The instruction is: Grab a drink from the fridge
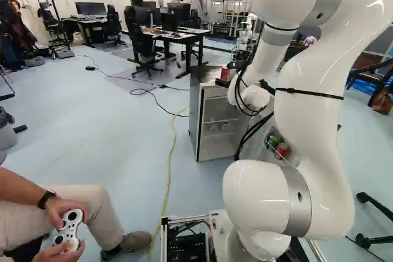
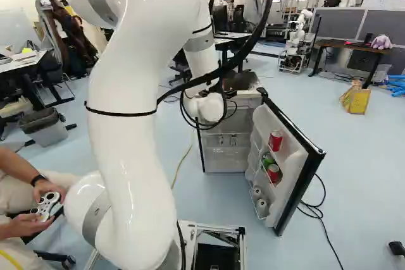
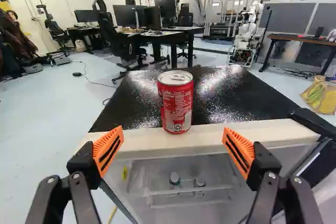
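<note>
My gripper (image 1: 230, 73) shows small in the left base view, at the front of the fridge's top; a red can (image 1: 225, 74) stands beside its black fingers. In the wrist view the gripper (image 3: 173, 139) is open, its orange pads wide apart with nothing between them. Just ahead of the gap, the red can (image 3: 176, 103) stands upright on the front edge of the fridge's dark top (image 3: 236, 95). The fridge door (image 2: 302, 172) is swung open, with a red can (image 2: 275, 141) on an upper shelf and red and green cans lower down.
A person's hands hold a controller (image 1: 69, 231) at the left of the left base view. A yellow cable (image 1: 170, 170) runs over the floor beside the fridge. Farther back are desks, office chairs (image 1: 142, 47) and another robot (image 2: 296, 39). A bin (image 2: 45, 126) stands at the left.
</note>
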Tool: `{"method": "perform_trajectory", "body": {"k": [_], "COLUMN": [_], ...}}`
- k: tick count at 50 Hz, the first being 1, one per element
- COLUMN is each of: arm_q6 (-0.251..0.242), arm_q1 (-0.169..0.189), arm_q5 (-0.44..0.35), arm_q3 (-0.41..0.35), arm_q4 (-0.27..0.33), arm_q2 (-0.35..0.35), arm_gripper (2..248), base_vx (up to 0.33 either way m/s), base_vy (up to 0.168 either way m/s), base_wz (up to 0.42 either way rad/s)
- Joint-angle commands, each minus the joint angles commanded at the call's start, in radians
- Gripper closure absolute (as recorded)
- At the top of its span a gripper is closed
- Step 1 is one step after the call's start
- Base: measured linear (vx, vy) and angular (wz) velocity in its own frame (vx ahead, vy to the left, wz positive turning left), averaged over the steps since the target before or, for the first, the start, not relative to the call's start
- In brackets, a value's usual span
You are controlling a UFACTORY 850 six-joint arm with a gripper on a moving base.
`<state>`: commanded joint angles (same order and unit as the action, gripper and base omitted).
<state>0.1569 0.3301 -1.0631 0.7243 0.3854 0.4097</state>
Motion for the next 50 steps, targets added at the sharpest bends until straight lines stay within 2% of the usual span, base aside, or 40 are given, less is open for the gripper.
{"method": "perform_trajectory", "body": {"k": [25, 50], "arm_q6": [0.0, 0.0], "arm_q1": [0.012, 0.03], "arm_q5": [0.002, 0.081], "arm_q3": [-0.108, -0.195], "arm_q4": [0.0, 0.0], "arm_q2": [-0.142, -0.275], "arm_gripper": [3, 3], "base_vx": [0.0, 0.0], "base_vy": [0.0, 0.0], "base_wz": [0.0, 0.0]}}
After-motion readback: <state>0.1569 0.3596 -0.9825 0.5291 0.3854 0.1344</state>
